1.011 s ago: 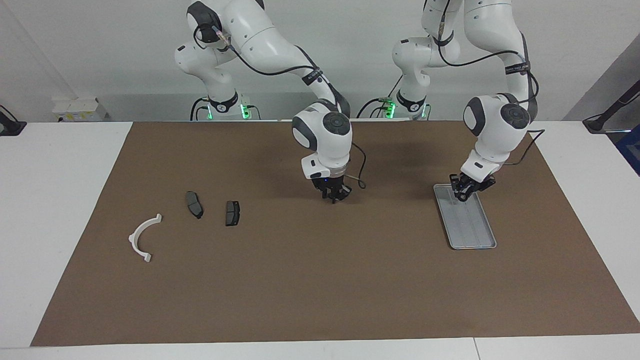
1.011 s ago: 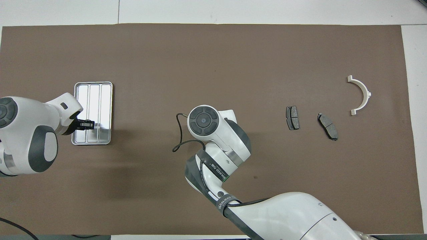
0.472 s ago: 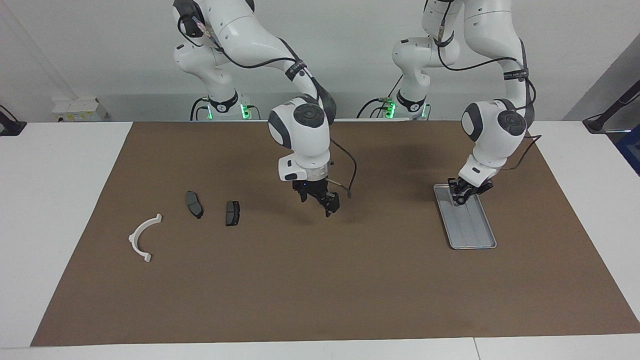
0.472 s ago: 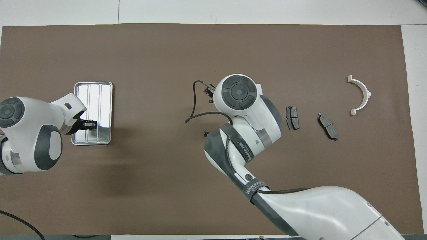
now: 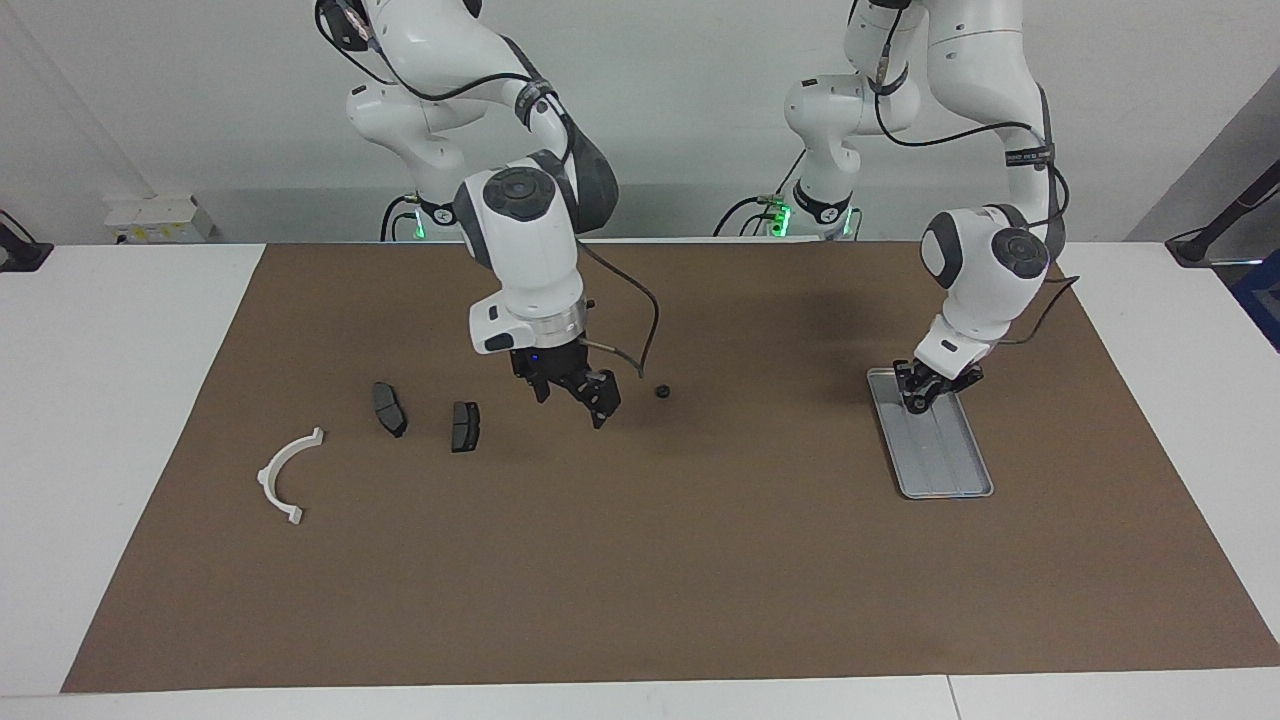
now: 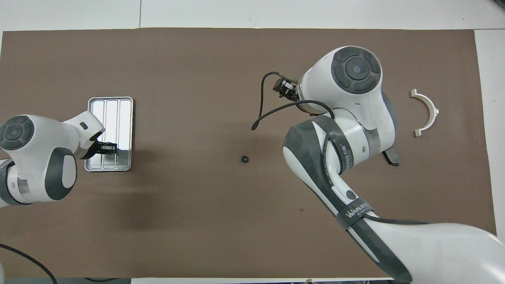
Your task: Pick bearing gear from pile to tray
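The pile lies toward the right arm's end: a white curved arc [image 5: 288, 474] [image 6: 427, 112] and two dark grey brake pads [image 5: 389, 408] [image 5: 465, 425]. A tiny black round piece [image 5: 661, 391] [image 6: 244, 159] lies alone on the mat at mid table. My right gripper [image 5: 574, 397] hangs open and empty over the mat, between that piece and the closer brake pad. The silver-grey tray [image 5: 962, 482] [image 6: 110, 102] lies toward the left arm's end. My left gripper [image 5: 917, 394] [image 6: 106, 148] is low over the tray's end nearer the robots.
A brown mat [image 5: 640, 580] covers most of the white table. In the overhead view the right arm's hand [image 6: 347, 90] hides one brake pad and most of the other, whose tip [image 6: 393, 158] shows.
My right gripper has risen from mid table, opened and swung toward the brake pads, uncovering the tiny black piece on the mat. My left gripper has barely shifted over the tray.
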Robot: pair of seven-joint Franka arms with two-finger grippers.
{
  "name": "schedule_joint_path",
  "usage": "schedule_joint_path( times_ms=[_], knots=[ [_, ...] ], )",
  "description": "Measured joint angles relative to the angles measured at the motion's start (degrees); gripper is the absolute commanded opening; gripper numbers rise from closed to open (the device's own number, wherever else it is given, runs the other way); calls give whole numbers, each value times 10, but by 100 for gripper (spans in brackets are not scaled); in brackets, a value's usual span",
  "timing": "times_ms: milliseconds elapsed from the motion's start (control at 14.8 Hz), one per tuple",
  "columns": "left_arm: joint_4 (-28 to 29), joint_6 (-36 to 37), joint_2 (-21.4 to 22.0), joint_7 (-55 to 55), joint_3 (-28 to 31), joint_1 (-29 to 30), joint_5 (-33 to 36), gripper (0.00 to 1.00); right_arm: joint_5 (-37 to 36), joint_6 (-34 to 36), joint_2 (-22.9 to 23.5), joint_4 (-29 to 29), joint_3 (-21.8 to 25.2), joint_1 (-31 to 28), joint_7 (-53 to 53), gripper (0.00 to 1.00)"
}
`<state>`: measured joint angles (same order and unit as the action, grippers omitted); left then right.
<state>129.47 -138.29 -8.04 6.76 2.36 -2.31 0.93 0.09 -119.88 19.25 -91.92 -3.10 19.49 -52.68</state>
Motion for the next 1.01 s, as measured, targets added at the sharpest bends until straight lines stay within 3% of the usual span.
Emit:
schedule_joint_path(
  times_ms=[67, 135, 202, 270, 404, 607, 809, 1011],
  knots=[
    [0, -2, -2, 0, 0, -1, 0, 33, 4, 10, -2, 4, 0, -15, 43, 100],
    [0, -2, -2, 0, 0, -1, 0, 47, 10, 16, -4, 5, 0, -29, 86, 100],
    [0, -2, -2, 0, 1, -1, 0, 55, 15, 21, -6, 6, 0, -43, 131, 100],
    [0, -2, -2, -1, 1, -2, 0, 72, 18, 26, -8, 6, 0, -55, 175, 100],
    [0, -2, -3, -2, 0, -4, 0, 92, 19, 34, -12, 6, 0, -79, 255, 100],
    [-36, 59, 0, -3, -1, -7, -1, 99, 19, 39, -15, 6, 0, -108, 362, 100],
    [-176, 236, 7, -48, -2, -21, -1, 100, 19, 56, -21, 7, 0, -133, 442, 100],
    [-253, 322, 15, -184, -4, -96, 1, 100, 19, 111, -48, 9, 2, -148, 491, 100]
  ],
)
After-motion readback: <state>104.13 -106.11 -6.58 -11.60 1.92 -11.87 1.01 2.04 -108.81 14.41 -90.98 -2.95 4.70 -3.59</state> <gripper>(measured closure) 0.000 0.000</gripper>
